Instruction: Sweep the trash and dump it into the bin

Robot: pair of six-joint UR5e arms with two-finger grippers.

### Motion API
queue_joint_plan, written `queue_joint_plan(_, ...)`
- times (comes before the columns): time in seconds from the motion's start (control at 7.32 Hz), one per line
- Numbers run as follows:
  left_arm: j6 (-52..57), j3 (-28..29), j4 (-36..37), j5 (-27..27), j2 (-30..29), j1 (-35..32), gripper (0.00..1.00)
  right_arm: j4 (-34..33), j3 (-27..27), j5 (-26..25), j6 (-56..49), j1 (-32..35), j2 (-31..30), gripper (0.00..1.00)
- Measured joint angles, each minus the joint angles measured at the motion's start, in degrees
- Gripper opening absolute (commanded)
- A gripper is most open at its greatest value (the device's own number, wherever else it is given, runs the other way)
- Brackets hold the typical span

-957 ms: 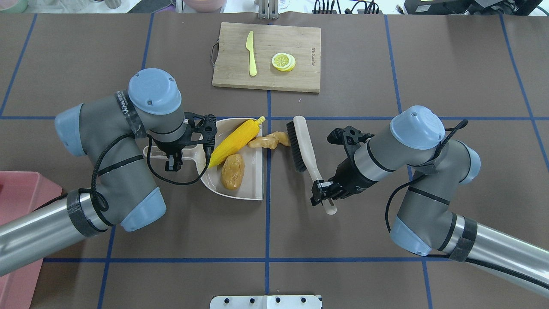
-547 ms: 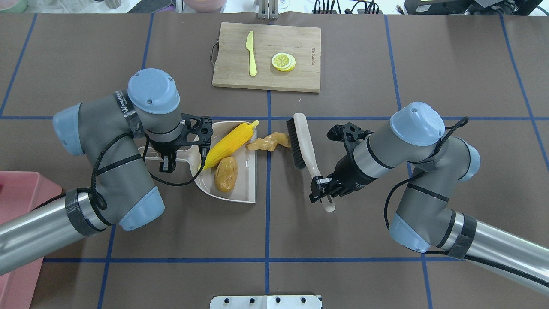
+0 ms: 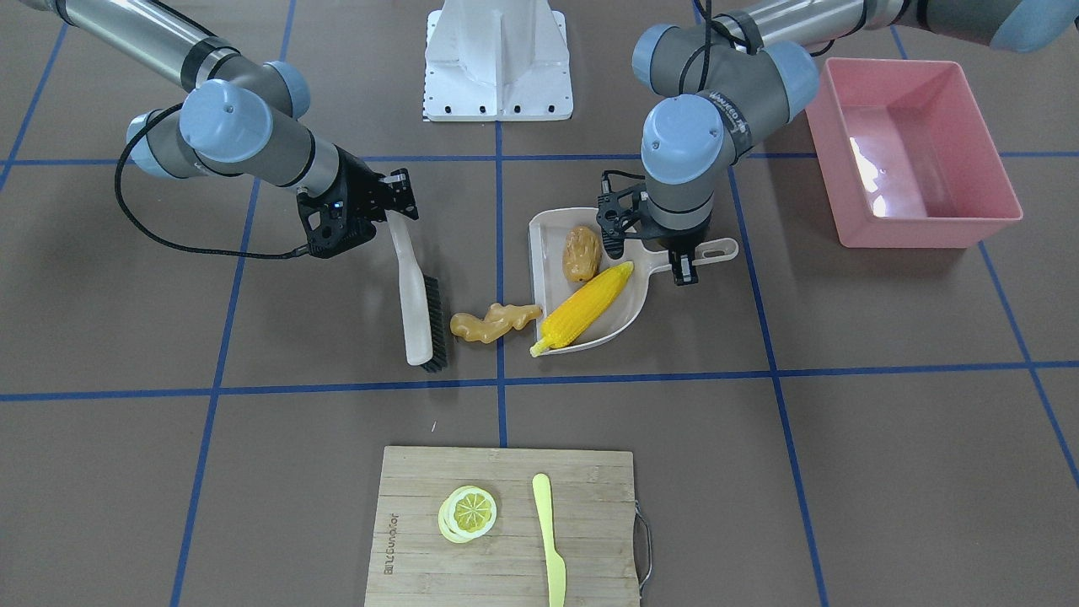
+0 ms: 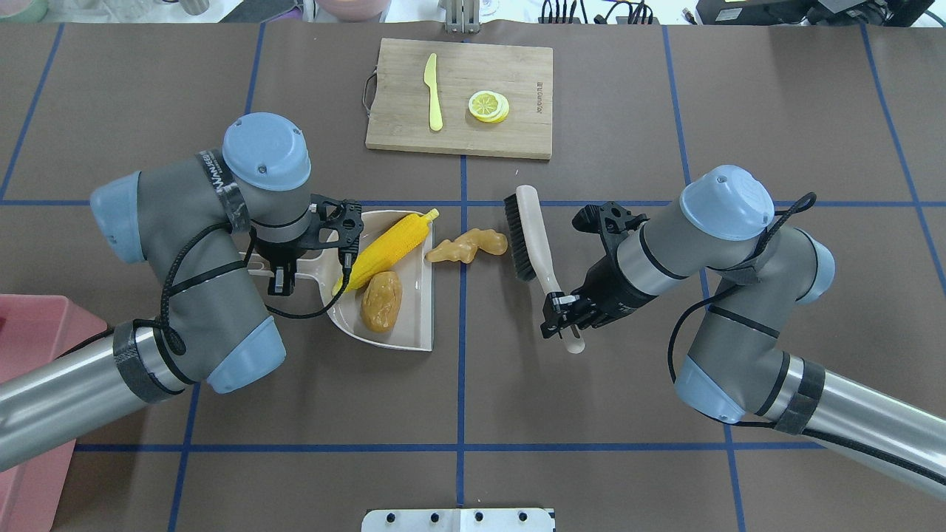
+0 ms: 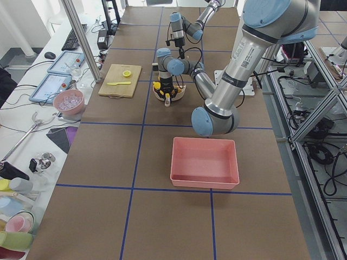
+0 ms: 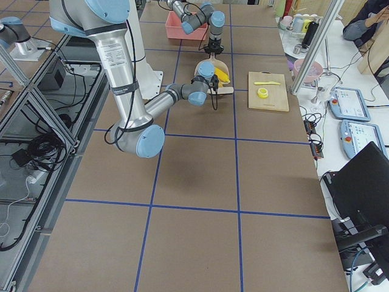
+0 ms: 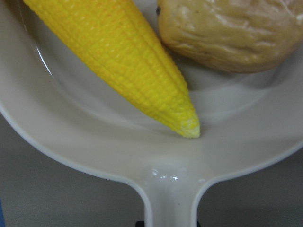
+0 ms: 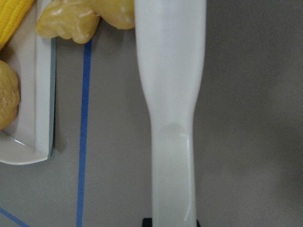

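Dustpan (image 4: 410, 319), held by the left gripper (image 4: 284, 272), has backed away. Ginger root (image 4: 467, 247) lies end-on between it and the brush (image 4: 533, 229) (clamped in the right gripper (image 4: 563, 310)).

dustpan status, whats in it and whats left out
Left gripper shut on dustpan handle, right gripper shut on brush. Corn and potato inside; ginger on the table at its lip. Bin empty.
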Motion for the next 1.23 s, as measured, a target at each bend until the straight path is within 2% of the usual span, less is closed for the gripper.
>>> queue_joint_plan(1.23,0.0,1.5,0.9,0.0,-2.1,-0.2,0.00,-0.1,-6.2,-0.6,1.9,-2.9,9.4,0.00)
